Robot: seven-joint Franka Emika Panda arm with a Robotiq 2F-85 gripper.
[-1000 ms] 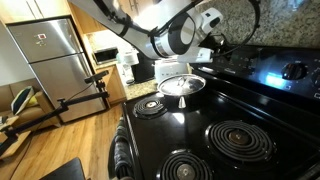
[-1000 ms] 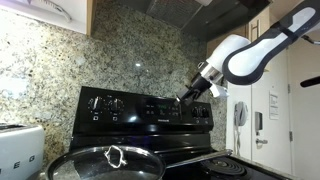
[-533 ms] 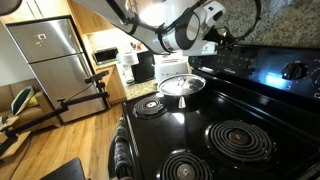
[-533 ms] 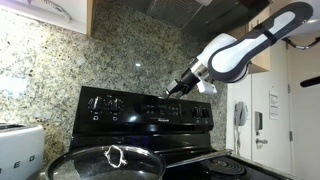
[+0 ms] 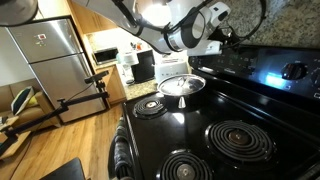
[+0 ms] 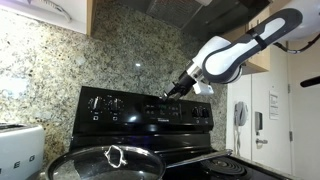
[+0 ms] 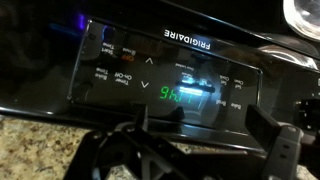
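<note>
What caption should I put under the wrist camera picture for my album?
The robot's black gripper faces, open, the black Frigidaire stove control panel, its green digital display glowing.

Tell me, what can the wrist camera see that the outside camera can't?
Only the wrist view shows the glowing green numbers on the stove's display and the brand name printed above them. Only the exterior view shows the white toaster and much of the robot's arm. Both show the stove's black control panel and the gripper close to it, with its jaws apart in the wrist view.
</note>
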